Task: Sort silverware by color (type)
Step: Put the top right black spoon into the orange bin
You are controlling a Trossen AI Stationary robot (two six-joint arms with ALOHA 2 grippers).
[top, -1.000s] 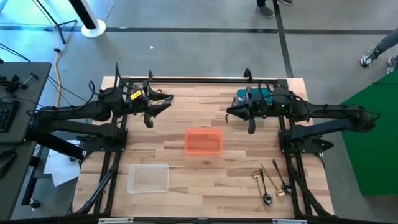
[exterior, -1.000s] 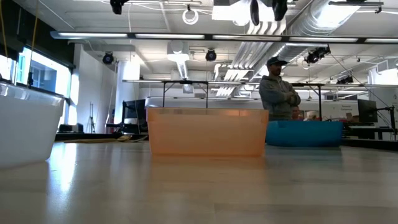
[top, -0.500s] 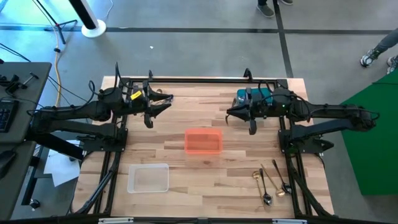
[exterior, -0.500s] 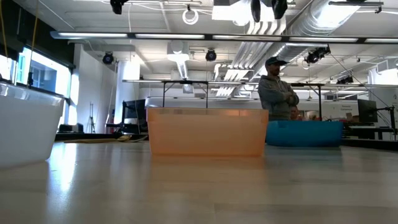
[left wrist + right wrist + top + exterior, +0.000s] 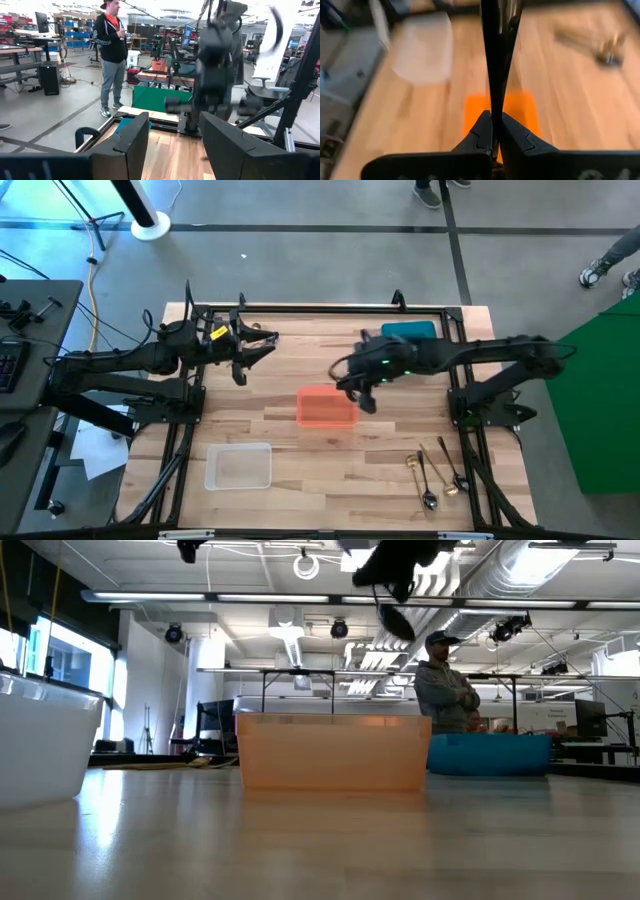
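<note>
The silverware (image 5: 435, 468), several thin spoons and forks in gold, silver and black, lies flat on the wood near the table's near right corner. It shows blurred in the right wrist view (image 5: 600, 42). My right gripper (image 5: 364, 398) is shut on a dark spoon. It slants down above the far right corner of the orange bin (image 5: 327, 407) and hangs high in the low view (image 5: 395, 618). My left gripper (image 5: 258, 352) waits at the far left, open and level, its fingers (image 5: 132, 145) holding nothing.
A clear bin (image 5: 238, 466) stands near left and a teal bin (image 5: 410, 330) at the far right under the right arm. The black frame rails (image 5: 320, 307) run along the table's edges. A person (image 5: 445, 680) stands in the room beyond.
My right gripper has swung from the far right toward the table's middle and the near edge. It has tipped from level to slanting down and now hangs over the orange bin's far right corner, staying shut. The teal bin has come into view behind it.
</note>
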